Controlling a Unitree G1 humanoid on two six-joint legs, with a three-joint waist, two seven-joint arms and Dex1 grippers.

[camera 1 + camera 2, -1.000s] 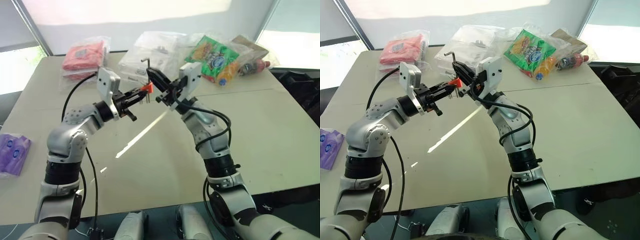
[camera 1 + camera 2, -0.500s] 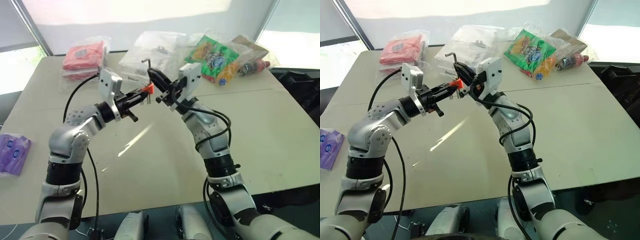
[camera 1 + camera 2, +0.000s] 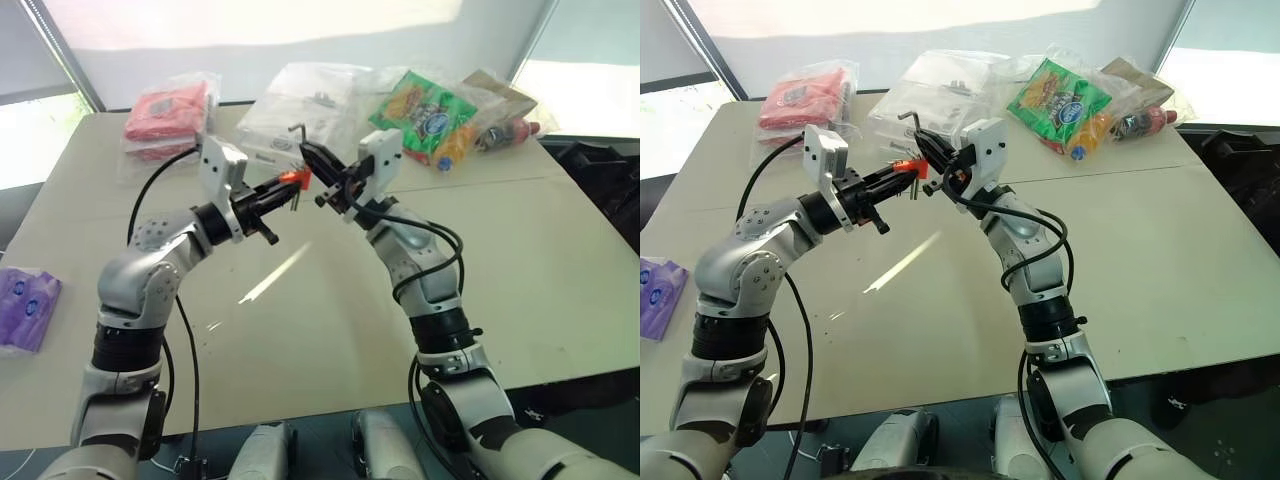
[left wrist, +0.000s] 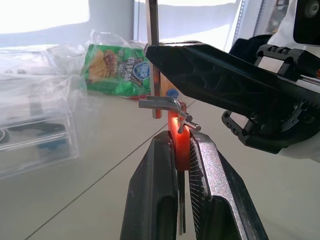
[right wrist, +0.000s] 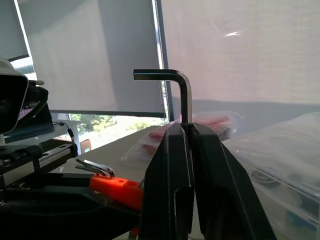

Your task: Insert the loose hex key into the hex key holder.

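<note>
Left gripper (image 3: 287,187) is clamping the orange holder (image 3: 293,178) and right gripper (image 3: 312,155) is pinching the hex key (image 3: 299,133) upright, tips nearly meeting above the table (image 3: 520,250) at upper center of the frame.

You face a pale table (image 3: 560,290) under bright blinds (image 3: 250,20) (windows glare at both far corners).

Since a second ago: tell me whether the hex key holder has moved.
Yes. The hex key holder has shifted slightly away from the red packet at the table's far edge, roughly level.
</note>
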